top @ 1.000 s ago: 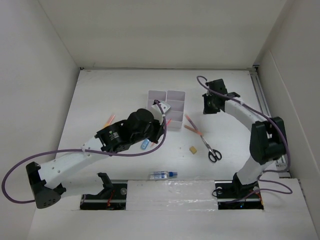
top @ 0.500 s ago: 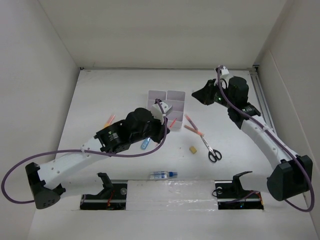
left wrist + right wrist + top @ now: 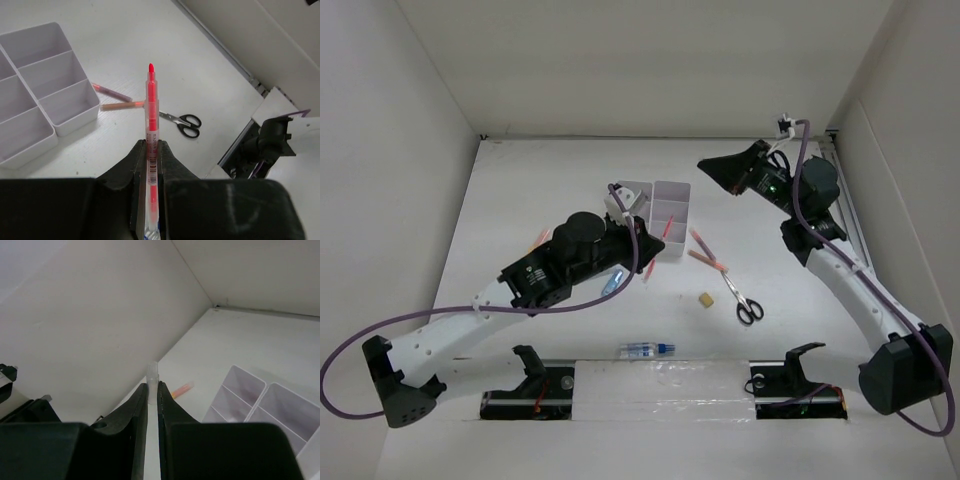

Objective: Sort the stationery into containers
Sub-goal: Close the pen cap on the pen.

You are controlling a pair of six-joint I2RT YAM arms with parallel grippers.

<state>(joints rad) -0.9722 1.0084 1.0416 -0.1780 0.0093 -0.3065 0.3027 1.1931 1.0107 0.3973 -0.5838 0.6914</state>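
Note:
My left gripper (image 3: 151,145) is shut on a red-pink pen (image 3: 150,95) that sticks out past the fingertips. In the top view this gripper (image 3: 650,252) hovers at the near right corner of the white containers (image 3: 670,195). My right gripper (image 3: 152,386) is shut on a pale translucent marker (image 3: 152,374). It hangs high behind and to the right of the containers, pointing left (image 3: 712,167). Black-handled scissors (image 3: 745,300), two pink pens (image 3: 705,250), a tan eraser (image 3: 704,298), a small blue tube (image 3: 611,287) and a blue-capped bottle (image 3: 648,349) lie on the table.
More orange pens (image 3: 540,238) lie left of my left arm, and one shows in the right wrist view (image 3: 181,388). White walls close in the table at the back and both sides. A metal rail (image 3: 845,200) runs along the right edge.
The right arm swung up and left, carrying its gripper from beside the containers to high behind them. The left gripper rose slightly with the pen and shifted toward the containers.

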